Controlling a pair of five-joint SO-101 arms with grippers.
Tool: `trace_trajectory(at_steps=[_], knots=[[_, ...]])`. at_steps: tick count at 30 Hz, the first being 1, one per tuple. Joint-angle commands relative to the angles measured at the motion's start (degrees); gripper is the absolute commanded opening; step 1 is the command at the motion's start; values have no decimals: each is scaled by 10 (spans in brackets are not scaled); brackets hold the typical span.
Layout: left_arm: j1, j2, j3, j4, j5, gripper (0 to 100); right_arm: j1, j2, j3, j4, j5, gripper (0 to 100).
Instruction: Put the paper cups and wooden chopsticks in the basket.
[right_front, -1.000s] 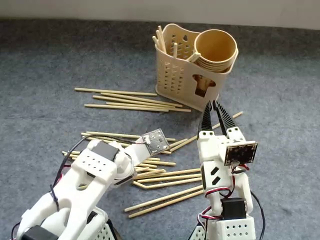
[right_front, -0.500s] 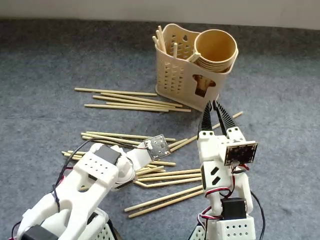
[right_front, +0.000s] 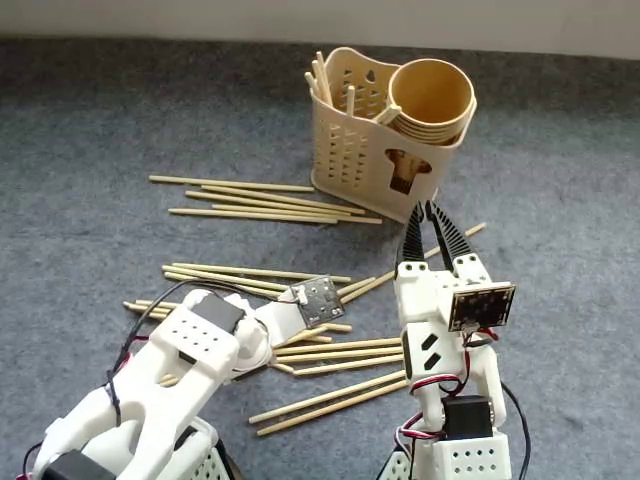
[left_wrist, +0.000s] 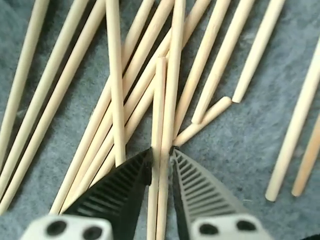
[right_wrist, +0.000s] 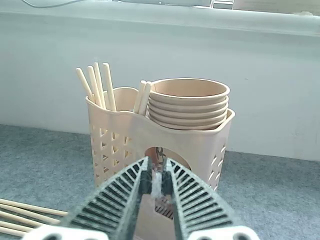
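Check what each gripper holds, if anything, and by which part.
The left gripper pinches two chopsticks along their shafts, both lying flat on the carpet. The right gripper holds nothing, jaws together before the basket.

Smooth, matt wooden chopsticks (left_wrist: 173, 75) are lying between my left gripper's (left_wrist: 161, 157) ribbed black plastic on the rough grey felt surface (left_wrist: 235, 150). Ahead of my right gripper (right_wrist: 157, 162), the faintly glossy plastic basket (right_wrist: 125, 135) is holding matt paper cups (right_wrist: 190, 102).

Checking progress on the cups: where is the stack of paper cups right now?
In the high view the stack of paper cups sits in the right-hand compartment of the basket, beside upright chopsticks, just beyond the right gripper.
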Motion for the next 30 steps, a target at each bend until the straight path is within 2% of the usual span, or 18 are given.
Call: trace_trajectory(at_steps=[1, 9, 12, 15, 23, 26, 30], knots=[[7, -8, -1, -6, 4, 59, 4, -7, 50, -3, 7, 48], [7, -8, -1, -4, 7, 18, 4, -7, 51, -3, 7, 48], [4, -8, -1, -4, 9, 101, 4, -7, 51, -3, 7, 48], [-6, -9, -3, -7, 46, 166, 4, -7, 51, -3, 7, 48], [-28, -1, -6, -18, 45, 147, 4, -7, 51, -3, 7, 48], [-28, 39, -29, -16, 45, 142, 4, -7, 51, -3, 7, 48], [-26, 119, -78, -15, 45, 75, 4, -7, 51, -3, 7, 48]])
